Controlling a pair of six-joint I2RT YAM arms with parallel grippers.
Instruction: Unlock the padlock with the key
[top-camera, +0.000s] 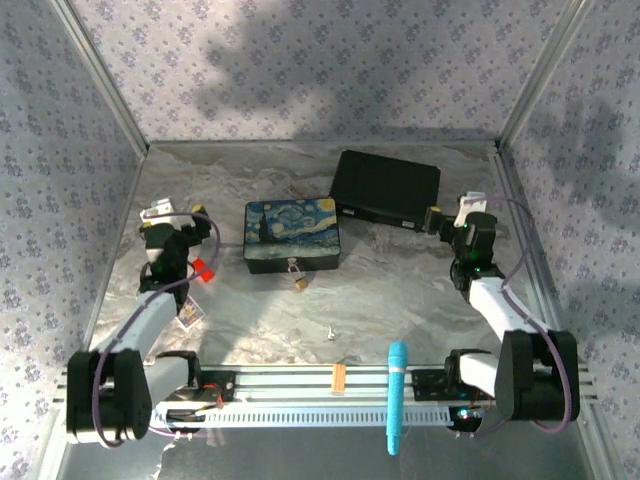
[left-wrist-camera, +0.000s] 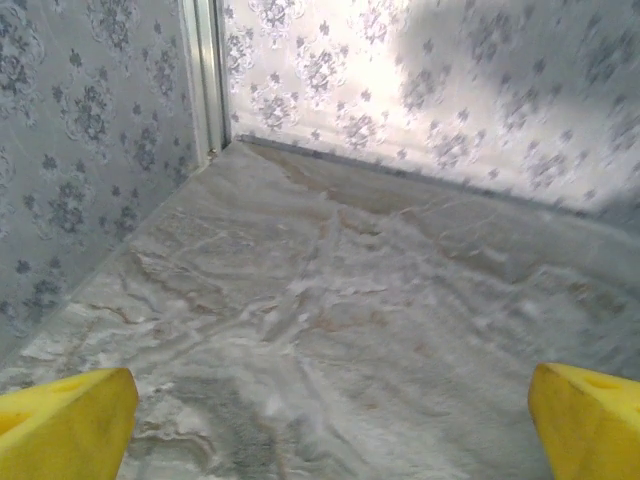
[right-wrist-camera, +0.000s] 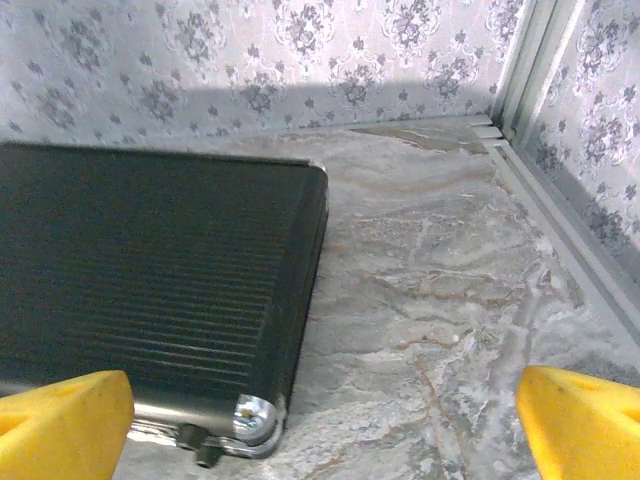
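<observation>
Marbled table (top-camera: 400, 290) centre: the padlock (top-camera: 299, 283) apparently locks the blue box (top-camera: 291, 234), the key (top-camera: 331, 332) waits below; left gripper (top-camera: 176, 211) and right gripper (top-camera: 455, 212) released.

The surface (top-camera: 400, 290) looks like a grey-white marbled sheet, slightly creased, with a soft sheen. The walls (top-camera: 300, 70) are matt and printed with small flowers; paper or cloth, it is hard to tell. At far right, a black case (right-wrist-camera: 150, 270) has a finely ribbed matt top and a shiny metal corner cap (right-wrist-camera: 250, 412). The box (top-camera: 292, 235) in the middle has a painted, faintly glossy lid. The padlock (top-camera: 299, 283) looks like brass; the key (top-camera: 331, 331) glints like silvery metal. Along the near edge runs a brushed metal rail (top-camera: 300, 385) carrying a tan wooden peg (top-camera: 339, 378). The left claw (left-wrist-camera: 330, 430) and right claw (right-wrist-camera: 325, 430) have fingers (left-wrist-camera: 65, 420) of matt yellow plastic.
</observation>
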